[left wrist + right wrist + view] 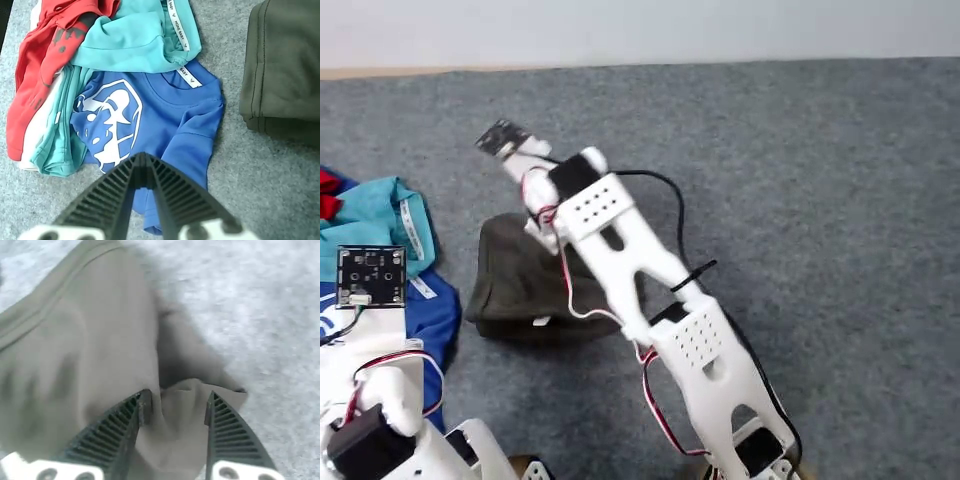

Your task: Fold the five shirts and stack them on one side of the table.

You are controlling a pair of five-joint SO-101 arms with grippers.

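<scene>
A dark olive shirt (515, 285) lies folded on the grey table, left of centre. My right gripper (177, 407) is down on its far edge, open, with a raised corner of the olive cloth (75, 340) between its fingers. In the high view the right gripper (544, 234) is at the shirt's upper right edge. At the table's left edge is a loose pile: a blue shirt (170, 115) with a white print, a teal shirt (130, 45), a red shirt (45, 55) and a pale one (32, 132). My left gripper (145, 159) hovers shut above the blue shirt.
The grey carpet-like table top (820, 180) stretches bare to the right and far side. A pale wall runs along the back edge. The olive shirt (285, 65) lies a short gap from the blue shirt's sleeve. Red and white cables hang along both arms.
</scene>
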